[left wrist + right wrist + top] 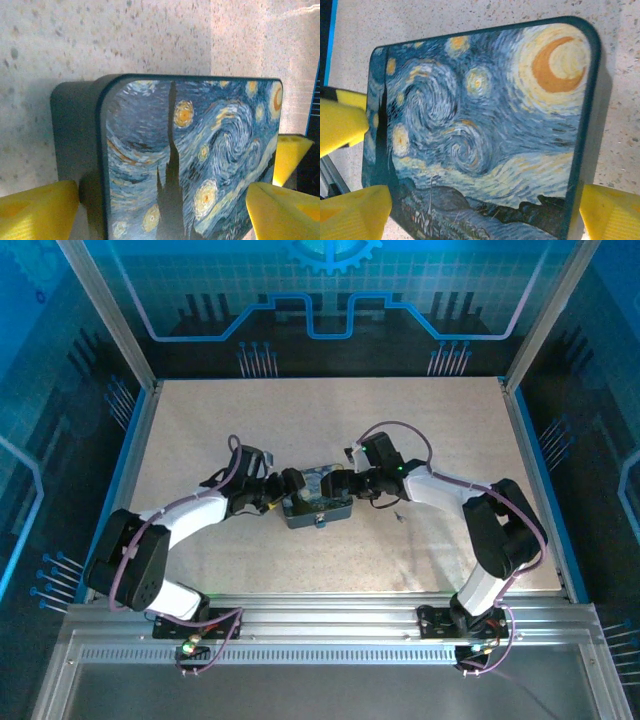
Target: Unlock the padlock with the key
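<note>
Starting at the near edge, one ribbed aluminium rail (320, 625) runs across at 6 o'clock. Two arm bases are bolted on it, one toward 7 o'clock and one toward 5 o'clock. Beyond it lies one table (200, 420), pale beige and finely speckled, with a blue border down its sides.

Two arms, the left arm (180, 525) and the right arm (450, 490), are white and black with mauve cables. They bend inward and meet at the table's middle. One tin box (318, 502) lies flat there, its lid painted with blue swirls, yellow stars and an orange crescent.

The left gripper (295, 492) reaches the tin from 9 o'clock and the right gripper (338, 490) from 3 o'clock. Both have their jaws spread wide with the tin between their yellow fingers (35, 212). The left wrist view counts three yellow fingertips: two of its own at the bottom corners and one of the other gripper at 3 o'clock. The right wrist view counts four.

One padlock (320, 523), a small pale-bluish bit, sits against the tin's 6 o'clock edge, too small to read its shackle. One key (398, 515), a dark speck, lies on bare table about 4 o'clock from the tin, apart from it.

Farthest, at 12 o'clock, stands a glass wall (330, 360) between aluminium posts, printed with blue circuit lines and one gear emblem (335, 252). The room around it is dim and blue.
</note>
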`<move>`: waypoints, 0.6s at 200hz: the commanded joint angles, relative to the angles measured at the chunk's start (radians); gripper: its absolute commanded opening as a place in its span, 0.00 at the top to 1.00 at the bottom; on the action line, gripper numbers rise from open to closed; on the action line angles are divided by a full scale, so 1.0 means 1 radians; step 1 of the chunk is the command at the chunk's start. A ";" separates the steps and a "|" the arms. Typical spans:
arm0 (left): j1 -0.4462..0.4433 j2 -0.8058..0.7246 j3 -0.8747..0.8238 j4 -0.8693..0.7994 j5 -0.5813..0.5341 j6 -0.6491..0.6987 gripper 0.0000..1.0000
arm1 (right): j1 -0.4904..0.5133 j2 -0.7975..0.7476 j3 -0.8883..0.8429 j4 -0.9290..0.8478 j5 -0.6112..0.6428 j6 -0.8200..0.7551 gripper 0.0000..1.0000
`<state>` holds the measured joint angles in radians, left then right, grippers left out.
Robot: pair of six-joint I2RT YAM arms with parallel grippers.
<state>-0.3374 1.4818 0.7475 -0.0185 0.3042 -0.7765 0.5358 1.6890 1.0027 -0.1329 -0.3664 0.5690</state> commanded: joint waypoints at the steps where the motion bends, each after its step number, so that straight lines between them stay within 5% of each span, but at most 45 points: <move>1: 0.010 0.041 0.061 0.041 0.076 0.042 0.12 | 0.021 -0.002 0.025 0.047 -0.069 0.004 0.03; 60: 0.034 0.053 0.121 -0.020 0.062 0.094 0.10 | 0.002 -0.050 0.032 -0.087 0.066 -0.031 0.00; 120: 0.078 -0.113 0.095 -0.117 0.021 0.150 0.08 | -0.054 -0.221 -0.052 -0.236 0.197 -0.098 0.00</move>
<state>-0.2779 1.4693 0.8448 -0.0803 0.3271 -0.6750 0.5144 1.5536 0.9909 -0.2665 -0.2371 0.5148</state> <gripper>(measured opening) 0.922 0.998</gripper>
